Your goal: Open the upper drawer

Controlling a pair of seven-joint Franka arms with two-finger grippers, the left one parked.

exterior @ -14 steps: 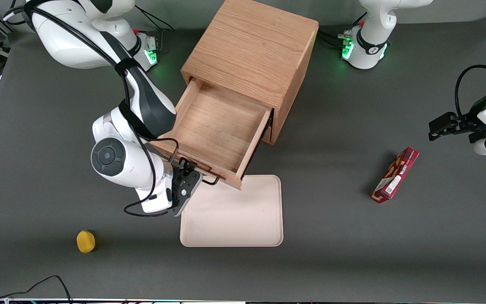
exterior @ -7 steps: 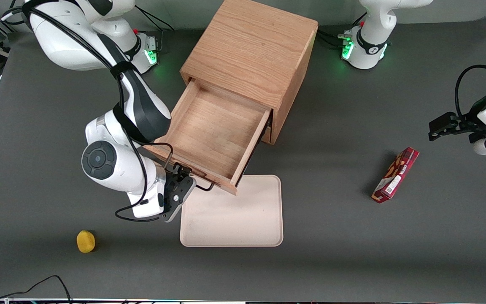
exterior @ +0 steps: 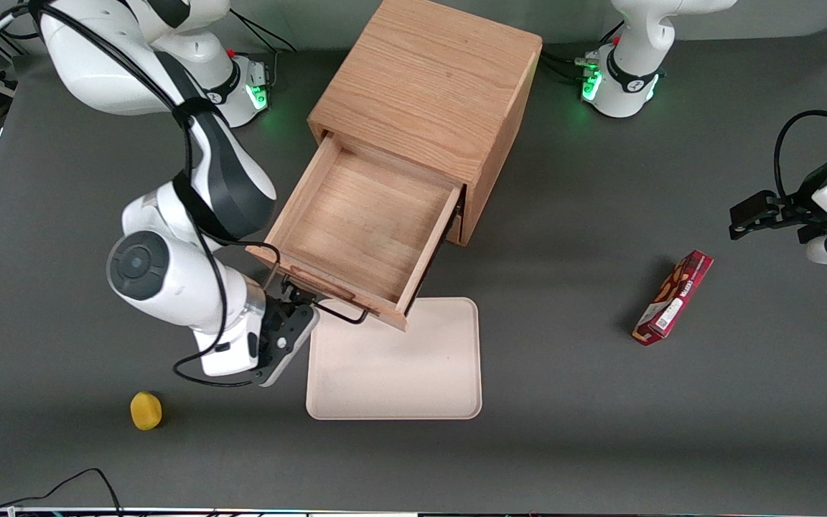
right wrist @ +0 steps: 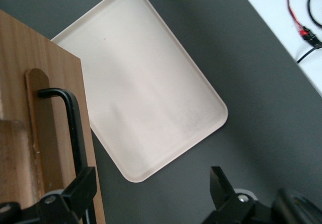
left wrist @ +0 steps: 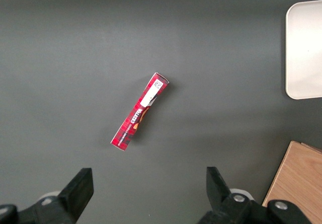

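My gripper (exterior: 291, 305) hangs with fingers spread, gripping nothing, just beside the handle (exterior: 342, 314) of the upper drawer (exterior: 360, 230). The drawer juts from the cabinet (exterior: 431, 86), bare inside, overhanging the bare tray (exterior: 399, 380).

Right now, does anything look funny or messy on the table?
Nothing is spilled or broken. The upper drawer is pulled far out of the cabinet, and its corner hangs over the tray. The gripper sits open by the handle. The drawer looks empty.
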